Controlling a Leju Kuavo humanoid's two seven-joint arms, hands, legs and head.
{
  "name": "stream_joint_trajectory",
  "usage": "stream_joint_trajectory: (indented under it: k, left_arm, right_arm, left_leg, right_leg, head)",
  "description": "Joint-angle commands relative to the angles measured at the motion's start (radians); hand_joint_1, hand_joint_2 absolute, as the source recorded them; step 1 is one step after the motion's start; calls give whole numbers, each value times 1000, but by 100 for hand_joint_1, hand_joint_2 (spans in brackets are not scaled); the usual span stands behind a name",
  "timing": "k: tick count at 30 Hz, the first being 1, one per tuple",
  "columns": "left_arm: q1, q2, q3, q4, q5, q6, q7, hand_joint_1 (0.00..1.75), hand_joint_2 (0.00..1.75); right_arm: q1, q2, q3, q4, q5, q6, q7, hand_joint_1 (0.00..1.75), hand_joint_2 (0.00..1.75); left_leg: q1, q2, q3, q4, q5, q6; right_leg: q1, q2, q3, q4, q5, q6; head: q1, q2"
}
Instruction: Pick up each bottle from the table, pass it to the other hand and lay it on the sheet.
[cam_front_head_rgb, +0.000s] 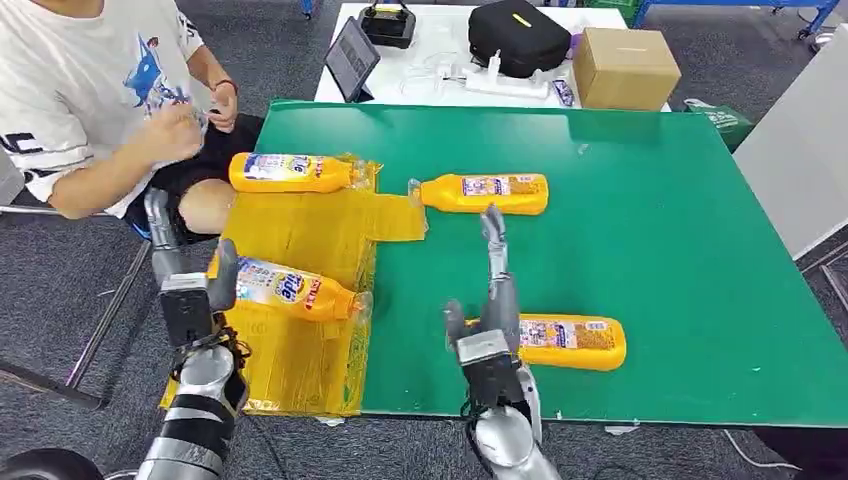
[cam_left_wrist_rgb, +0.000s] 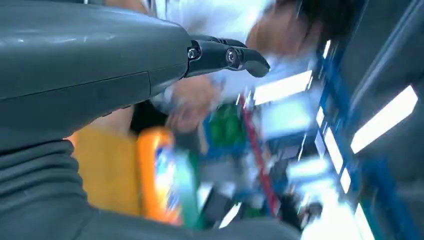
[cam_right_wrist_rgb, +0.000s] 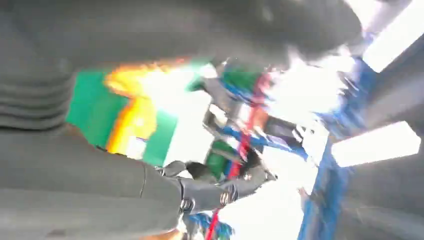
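Note:
Four orange bottles lie on their sides. Two rest on the yellow sheet: one at its far edge, one nearer me. A third bottle lies on the green table with its cap at the sheet's edge. The fourth lies near the table's front edge. My left hand stands upright with fingers apart, its thumb beside the base of the nearer sheet bottle, holding nothing. My right hand is upright with fingers extended, just left of the fourth bottle. The left wrist view shows a blurred orange bottle.
A person sits at the table's far left corner, hands close to the sheet. Behind the green table a white table holds a tablet, a black bag and a cardboard box. The table's right end is bare green.

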Motion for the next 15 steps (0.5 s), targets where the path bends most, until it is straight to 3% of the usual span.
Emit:
stream_joint_trajectory:
  k: [1, 4, 8, 12, 13, 15]
  left_arm:
    - [64, -1, -27, -169, 13, 9, 3, 0, 175]
    - [104, -1, -28, -188, 18, 11, 3, 0, 175]
    - [274, -43, -7, -276, -24, -95, 3, 0, 175]
    - [315, -53, -10, -291, -50, -109, 3, 0, 175]
    - [336, -63, -5, -296, -58, -132, 9, 0, 175]
    - [356, -67, -11, -292, -87, -160, 19, 0, 175]
  right_arm:
    - [-40, -100, 12, 121, 17, 9, 19, 0, 175]
    - [-20, -162, -1, 81, 171, 43, 160, 0, 175]
    - [132, -316, -135, -102, 353, 147, 320, 0, 175]
    - [185, -349, -182, -161, 363, 203, 344, 0, 175]
    - [215, -399, -190, -193, 393, 254, 422, 0, 175]
    - [255, -442, -223, -232, 377, 264, 434, 0, 175]
  left_leg:
    - [0, 0, 0, 0, 0, 0]
    - [1, 3, 3, 0, -2, 0]
    - [-1, -1, 5, -3, -2, 1]
    - [-2, -2, 1, 0, -3, 2]
    - [-1, -1, 2, 1, -5, 2]
    - [-2, -1, 0, 0, -5, 3]
  right_leg:
    - [0, 0, 1, -1, 0, 0]
    - [1, 1, 3, -2, 0, -1]
    - [0, -3, 7, -4, -2, 0]
    - [-1, -3, 2, -2, -2, 1]
    - [-1, -2, 4, -2, -3, 0]
    - [-1, -3, 2, -3, -3, 0]
  head:
    - [1, 0]
    - [0, 0]
    - [0, 0]
    - [0, 0]
    - [1, 0]
    - [0, 0]
